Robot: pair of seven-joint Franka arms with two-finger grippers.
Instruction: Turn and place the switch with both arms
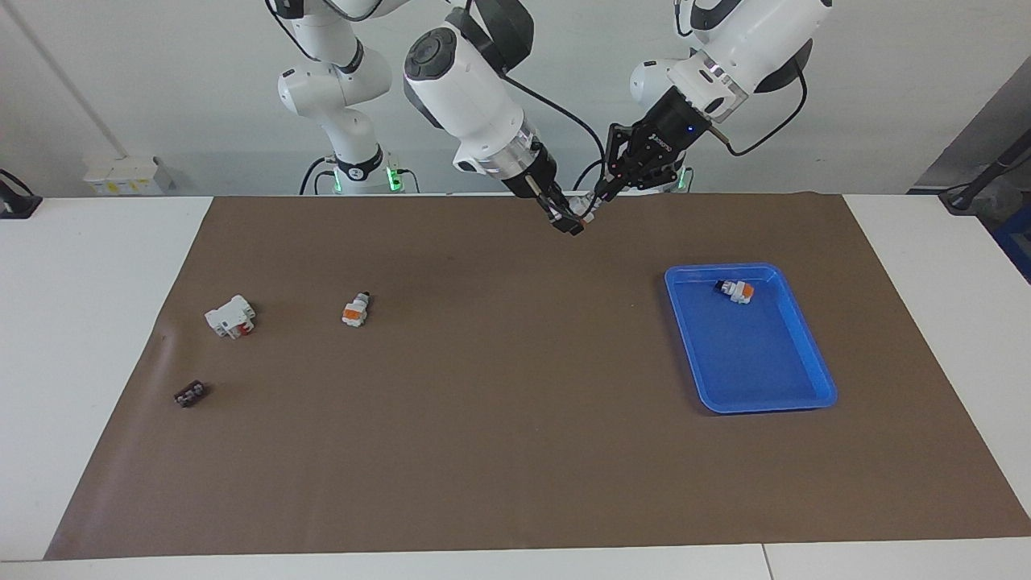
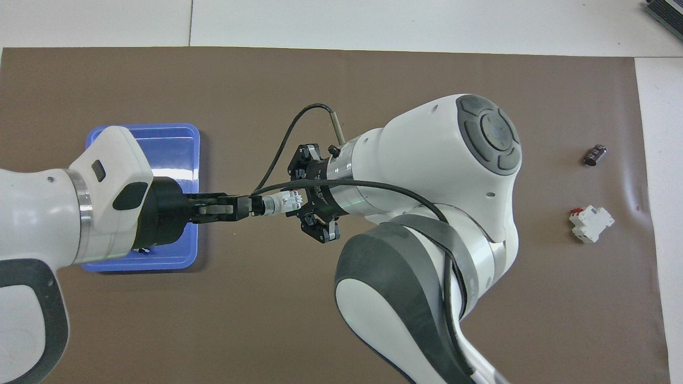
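Observation:
The switch (image 1: 585, 210) hangs in the air over the middle of the brown mat (image 1: 515, 451), held from both ends. My left gripper (image 1: 599, 196) is shut on the end with the black knob. My right gripper (image 1: 572, 222) is shut on the white body. In the overhead view the switch (image 2: 281, 202) lies level between the left gripper (image 2: 249, 206) and the right gripper (image 2: 300, 200), beside the blue tray (image 2: 176, 140). Both arms lean in toward each other above the middle of the table.
The blue tray (image 1: 753, 379) toward the left arm's end holds a white and orange switch (image 1: 735, 291). Another such switch (image 1: 355, 309), a white block with a red mark (image 1: 230, 316) and a small black part (image 1: 190, 394) lie toward the right arm's end.

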